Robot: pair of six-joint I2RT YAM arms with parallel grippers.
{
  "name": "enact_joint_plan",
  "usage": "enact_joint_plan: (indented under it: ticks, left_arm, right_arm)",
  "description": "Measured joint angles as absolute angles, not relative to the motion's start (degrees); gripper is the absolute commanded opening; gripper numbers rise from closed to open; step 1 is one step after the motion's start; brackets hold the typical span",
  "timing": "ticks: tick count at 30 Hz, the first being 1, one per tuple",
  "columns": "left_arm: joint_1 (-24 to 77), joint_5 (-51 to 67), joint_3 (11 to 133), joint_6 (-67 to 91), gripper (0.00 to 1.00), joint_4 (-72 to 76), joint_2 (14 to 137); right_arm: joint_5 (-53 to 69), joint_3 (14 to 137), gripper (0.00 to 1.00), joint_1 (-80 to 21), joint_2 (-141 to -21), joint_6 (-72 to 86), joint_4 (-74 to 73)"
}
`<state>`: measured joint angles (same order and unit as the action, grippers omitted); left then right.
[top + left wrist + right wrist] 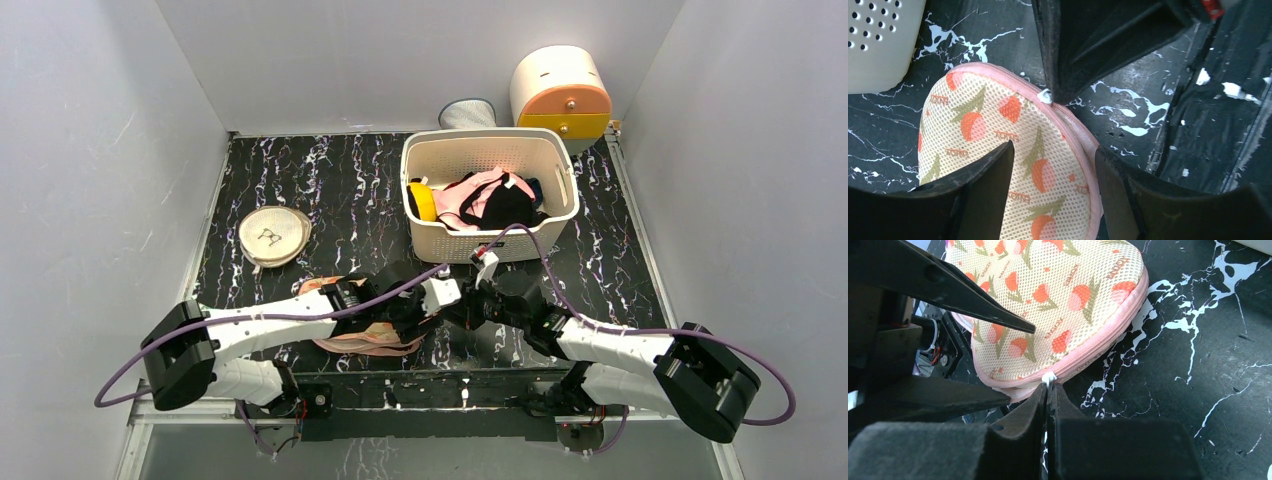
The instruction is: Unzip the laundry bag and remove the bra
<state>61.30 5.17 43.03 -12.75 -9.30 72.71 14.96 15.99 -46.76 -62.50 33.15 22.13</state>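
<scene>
The right gripper (1049, 389) pinches the small white zipper pull (1048, 376) of the peach-pink printed mesh laundry bag (1048, 295), its zipper edge held up off the black marbled table (1198, 365). The left gripper (1054, 152) is spread over it. The step is likely unzipping; next, the pull needs dragging along the seam.

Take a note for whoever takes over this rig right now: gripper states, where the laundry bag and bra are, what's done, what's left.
Left gripper: open, straddling the edge of the peach-pink, orange-printed mesh laundry bag, one finger over its top.
Right gripper: shut on the small white zipper pull at the bag's pink edging.
The bag lies on the black marbled table near the arm bases. The bra is not in view.
Done: pull pinched.
Left: the zip looks closed, so draw it open and take the bra out.
</scene>
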Motion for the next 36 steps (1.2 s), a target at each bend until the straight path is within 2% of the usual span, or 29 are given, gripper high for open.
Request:
enact_joint_plan:
  ticks: [3,11,14,16,17,18,20,23,29,30,36]
  left_arm:
    - [62.0,2.39,43.27,-12.12,0.47,-9.06,74.54]
    - [62.39,-1.15,43.51,-11.31,0.1,-9.91,75.53]
    - [62.39,-2.02,43.51,-11.57,0.03,-10.92,75.37]
    - [62.39,-2.42,43.51,-12.1,0.03,-11.62,74.87]
    - [62.39,-2.48,43.51,-12.43,0.05,-12.12,74.35]
    - [62.41,-2.5,43.51,-12.71,0.13,-12.73,73.69]
    - [62.43,-2.44,43.51,-13.19,0.35,-13.72,72.38]
    - [62.43,-1.13,43.57,-13.13,0.49,-15.05,70.67]
    - [64.01,2.37,44.36,-10.33,0.64,-13.91,70.46]
    - [64.36,2.26,44.36,-9.82,0.7,-13.26,70.46]
    - [65.25,-1.28,44.62,-8.05,0.72,-10.26,73.43]
  right_arm:
    - [14.96,16.08,0.0,-46.94,-62.5,33.15,22.13]
    - [14.81,16.43,0.0,-47.16,-62.5,33.12,22.09]
    - [14.57,16.43,0.0,-47.22,-62.5,33.12,22.06]
    - [14.15,16.49,0.0,-47.37,-62.48,33.1,21.98]
    - [13.74,16.51,0.0,-47.51,-62.37,33.1,21.85]
    - [13.56,16.51,0.0,-47.55,-62.24,33.1,21.67]
    - [13.21,16.53,0.0,-47.57,-61.87,33.1,21.26]
    - [12.93,16.53,0.0,-47.57,-61.63,33.08,20.86]
    - [12.84,16.56,0.0,-47.57,-61.89,33.08,20.78]
    - [12.86,16.56,0.0,-47.57,-62.04,33.1,20.75]
    - [13.04,16.62,0.0,-47.57,-62.19,33.1,20.75]
